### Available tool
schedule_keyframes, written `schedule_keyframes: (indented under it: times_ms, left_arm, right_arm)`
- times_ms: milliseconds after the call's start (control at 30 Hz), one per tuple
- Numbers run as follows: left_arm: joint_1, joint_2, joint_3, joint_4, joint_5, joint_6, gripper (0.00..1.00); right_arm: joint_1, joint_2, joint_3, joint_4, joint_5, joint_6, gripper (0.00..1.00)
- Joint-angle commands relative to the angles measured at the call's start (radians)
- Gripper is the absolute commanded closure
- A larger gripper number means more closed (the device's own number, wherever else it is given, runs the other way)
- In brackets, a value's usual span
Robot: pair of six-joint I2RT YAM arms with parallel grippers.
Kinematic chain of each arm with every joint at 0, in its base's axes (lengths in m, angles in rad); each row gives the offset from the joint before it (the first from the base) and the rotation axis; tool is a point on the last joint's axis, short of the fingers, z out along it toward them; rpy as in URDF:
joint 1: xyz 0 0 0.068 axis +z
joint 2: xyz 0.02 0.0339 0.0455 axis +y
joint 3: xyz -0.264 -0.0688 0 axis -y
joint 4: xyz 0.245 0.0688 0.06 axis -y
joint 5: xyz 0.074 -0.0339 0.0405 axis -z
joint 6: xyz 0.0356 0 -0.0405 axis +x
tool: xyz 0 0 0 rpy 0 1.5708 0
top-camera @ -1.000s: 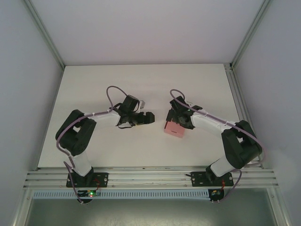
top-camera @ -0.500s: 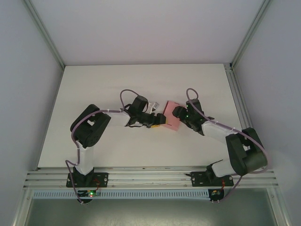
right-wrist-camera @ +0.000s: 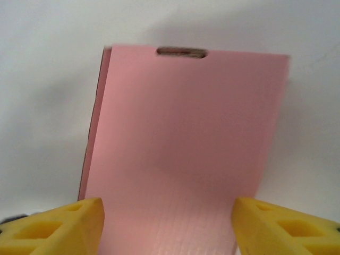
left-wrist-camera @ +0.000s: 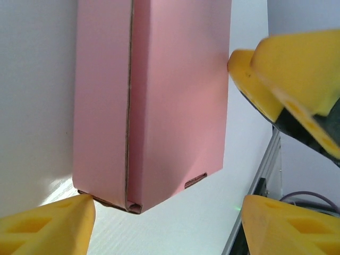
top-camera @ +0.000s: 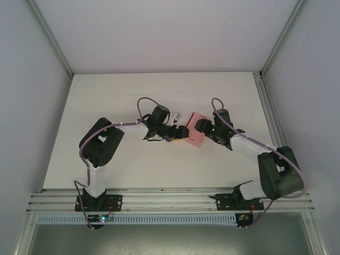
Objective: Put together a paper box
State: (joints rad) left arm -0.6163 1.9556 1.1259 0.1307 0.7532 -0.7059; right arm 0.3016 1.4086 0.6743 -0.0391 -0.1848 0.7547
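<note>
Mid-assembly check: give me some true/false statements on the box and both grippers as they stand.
The paper box is a flat unfolded sheet. False: it is folded into a rectangular box shape.
The box sits between the left gripper and the right gripper. True.
The box is blue. False: it is pink.
A slot shows at the box's far end in the right wrist view. True.

Flanked the pink paper box [top-camera: 195, 139] mid-table [top-camera: 106, 95] with left gripper [top-camera: 182, 134] and right gripper [top-camera: 201, 127], elbows bent outward.
</note>
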Motion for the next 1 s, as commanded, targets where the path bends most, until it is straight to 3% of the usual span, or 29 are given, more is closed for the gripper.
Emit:
schedule_keyframes:
  times_ms: [0, 133, 367, 600, 733, 967]
  left_arm:
    - [-0.009, -0.058, 0.027, -0.092, -0.068, 0.09, 0.26]
    - [-0.002, -0.062, 0.04, -0.145, -0.11, 0.115, 0.25]
    - [0.009, -0.03, 0.102, -0.214, -0.135, 0.161, 0.25]
    - [0.012, 0.026, 0.188, -0.241, -0.113, 0.177, 0.25]
    - [0.015, 0.039, 0.201, -0.242, -0.121, 0.177, 0.24]
    - [0.015, 0.072, 0.225, -0.26, -0.125, 0.177, 0.25]
  right_arm:
    - [0.0, -0.014, 0.074, -0.344, -0.042, -0.114, 0.3]
    - [-0.015, -0.072, 0.107, -0.366, -0.053, -0.129, 0.29]
    - [-0.088, -0.17, -0.054, -0.328, -0.025, -0.102, 0.22]
    - [-0.11, -0.005, 0.03, -0.184, -0.138, -0.119, 0.21]
    - [-0.128, 0.066, 0.035, -0.111, -0.213, -0.095, 0.24]
    - [-0.131, 0.123, 0.016, -0.034, -0.236, -0.071, 0.31]
